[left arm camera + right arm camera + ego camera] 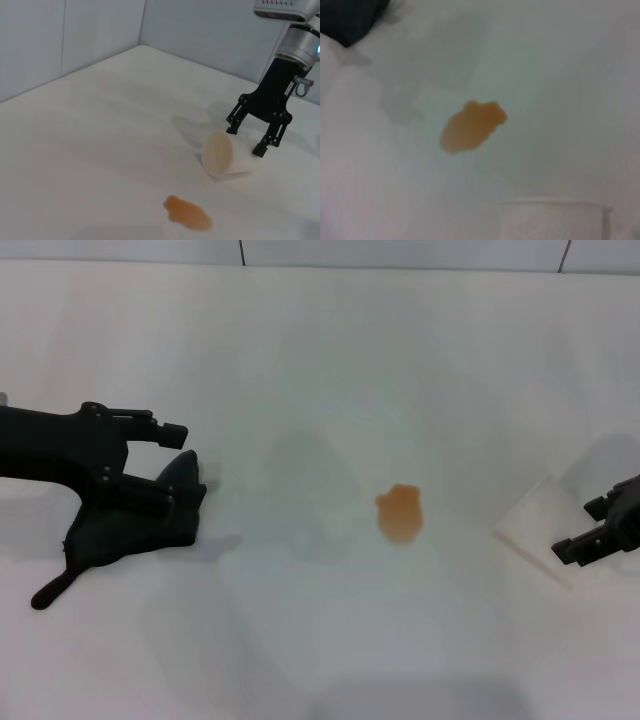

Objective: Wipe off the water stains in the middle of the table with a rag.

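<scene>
One rag (125, 530), dark green-black cloth, lying on the robot's left side of the white worktop (320, 360), under the left gripper (185, 458).

Soft, limp and light by its look; it should bunch and drape when lifted, so the thick main body is judged a better hold than the narrow tail (48, 592) trailing toward the robot. Left gripper: fingers spread wide, both well above the cloth; no hold visible yet. Orange-tan water stains (400, 514): one small blotch mid-worktop, well apart from the rag. Translucent plastic cup (222, 155) on its side beyond the blotch, with the right gripper (247, 140) open just above it, nothing held.
</scene>
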{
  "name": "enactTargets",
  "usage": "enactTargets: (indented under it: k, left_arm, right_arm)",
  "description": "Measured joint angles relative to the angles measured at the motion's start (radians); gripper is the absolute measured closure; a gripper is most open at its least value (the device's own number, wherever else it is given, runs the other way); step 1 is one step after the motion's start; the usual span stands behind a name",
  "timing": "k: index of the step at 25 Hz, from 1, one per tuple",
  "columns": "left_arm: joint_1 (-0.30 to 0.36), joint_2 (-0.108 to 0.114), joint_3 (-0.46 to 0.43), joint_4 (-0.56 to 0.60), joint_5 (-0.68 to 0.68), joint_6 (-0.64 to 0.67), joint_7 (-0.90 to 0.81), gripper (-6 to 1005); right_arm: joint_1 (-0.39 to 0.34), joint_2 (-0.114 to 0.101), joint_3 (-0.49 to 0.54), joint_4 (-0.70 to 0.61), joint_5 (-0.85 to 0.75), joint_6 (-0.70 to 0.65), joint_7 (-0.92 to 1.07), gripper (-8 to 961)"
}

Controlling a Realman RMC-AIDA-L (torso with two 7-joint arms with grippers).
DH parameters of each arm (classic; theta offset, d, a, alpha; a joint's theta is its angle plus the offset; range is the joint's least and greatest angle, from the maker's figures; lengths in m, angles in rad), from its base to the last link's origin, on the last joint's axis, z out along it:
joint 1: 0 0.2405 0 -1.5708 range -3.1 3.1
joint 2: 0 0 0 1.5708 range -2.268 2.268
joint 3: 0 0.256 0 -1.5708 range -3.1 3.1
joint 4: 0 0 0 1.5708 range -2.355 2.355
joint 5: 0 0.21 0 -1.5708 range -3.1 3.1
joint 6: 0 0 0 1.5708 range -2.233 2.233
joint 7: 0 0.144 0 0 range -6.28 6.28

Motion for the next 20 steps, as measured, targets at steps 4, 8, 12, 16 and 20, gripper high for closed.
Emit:
enactTargets:
  k: [4, 8, 12, 16, 20]
  left_arm:
    - [0.0, 0.001, 0.0, -0.001, 0.0, -0.001, 0.0, 111]
    - [-0.001, 0.0, 0.0, -0.001, 0.0, -0.002, 0.0, 111]
    - [-0.001, 0.001, 0.0, -0.002, 0.0, -0.002, 0.0, 111]
    - [-0.001, 0.0, 0.0, -0.002, 0.0, -0.002, 0.0, 111]
    - [-0.001, 0.0, 0.0, -0.002, 0.0, -0.002, 0.0, 111]
  right_arm:
    - [-0.002, 0.0, -0.008, 0.001, -0.003, 0.002, 0.004, 162]
    - [-0.003, 0.0, -0.011, 0.002, -0.007, 0.003, 0.005, 164]
    - [-0.003, 0.0, -0.011, 0.002, -0.007, 0.004, 0.005, 167]
    - [-0.003, 0.0, -0.01, 0.003, -0.008, 0.005, 0.005, 168]
    - [-0.002, 0.0, -0.017, 0.005, -0.009, 0.007, 0.005, 169]
